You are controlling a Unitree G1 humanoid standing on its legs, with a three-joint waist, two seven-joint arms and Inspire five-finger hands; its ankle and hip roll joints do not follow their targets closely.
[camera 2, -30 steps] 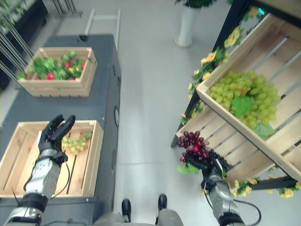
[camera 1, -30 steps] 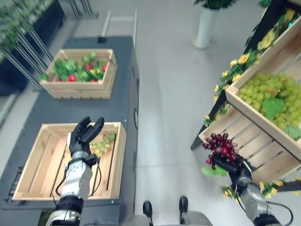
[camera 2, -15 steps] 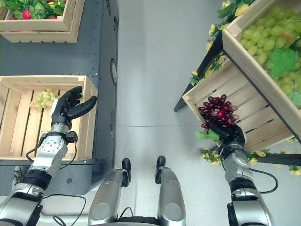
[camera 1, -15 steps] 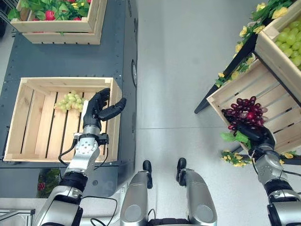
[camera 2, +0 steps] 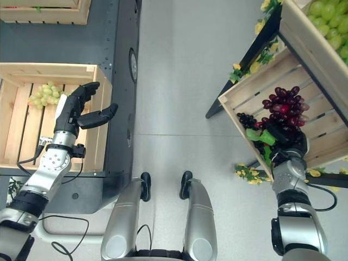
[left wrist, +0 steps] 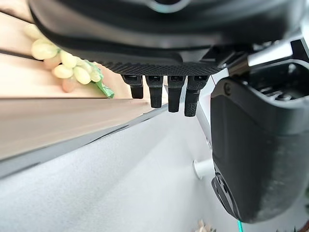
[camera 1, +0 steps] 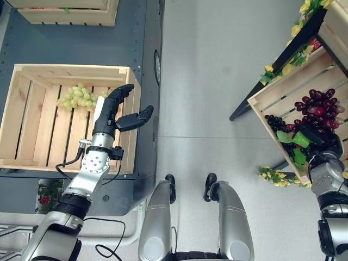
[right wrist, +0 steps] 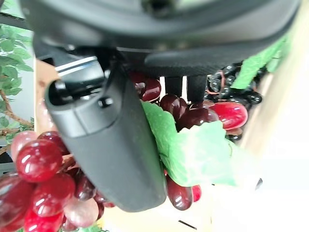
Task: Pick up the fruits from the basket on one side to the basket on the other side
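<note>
My left hand [camera 1: 111, 111] is open, its fingers straight and thumb spread, over the right rim of the pale wooden crate [camera 1: 22, 87] on the dark table. A bunch of green grapes [camera 1: 79, 97] lies in that crate just left of the hand, also seen as green grapes [left wrist: 63, 67] in the left wrist view. My right hand [camera 1: 321, 145] is shut on a bunch of red grapes [camera 1: 319, 104] with a green leaf [right wrist: 193, 150], held over the lower shelf crate [camera 1: 277, 92] at the right. A dark grape bunch [camera 1: 274, 122] lies in that crate beside it.
A second wooden crate [camera 1: 60, 15] stands farther back on the table [camera 1: 70, 46]. An upper shelf crate holds green grapes [camera 2: 326, 13]. Yellow flowers [camera 1: 272, 175] trim the shelf's black frame [camera 1: 277, 65]. Grey floor [camera 1: 206, 81] separates table and shelf.
The camera has tilted down. My left hand has drawn back from above the green grapes to the crate's right rim. My right hand still holds the red grapes at the shelf crate.
</note>
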